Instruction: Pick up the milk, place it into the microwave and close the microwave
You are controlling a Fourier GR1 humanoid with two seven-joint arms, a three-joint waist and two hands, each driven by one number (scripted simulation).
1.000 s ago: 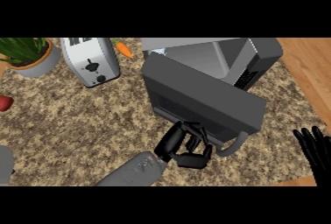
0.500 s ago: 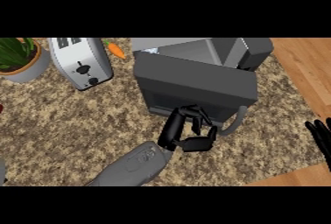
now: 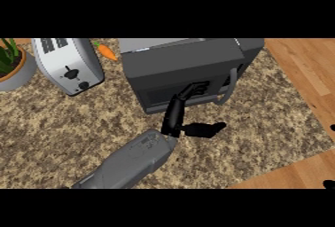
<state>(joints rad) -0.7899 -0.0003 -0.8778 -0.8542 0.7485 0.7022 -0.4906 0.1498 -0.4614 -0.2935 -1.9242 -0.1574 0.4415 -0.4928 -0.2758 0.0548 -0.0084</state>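
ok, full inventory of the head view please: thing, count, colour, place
microwave: 1, dark grey, top centre, door looks nearly or fully shut
door handle: 1, grey, on the microwave door's right side
toaster: 1, silver, upper left
carrot: 1, orange, between toaster and microwave
potted plant: 1, green leaves in a grey pot, left edge
counter: 1, speckled brown, with wood at the right
milk: not visible
left hand: 1, black, fingers bent against the microwave door
right hand: black bits only, right edge
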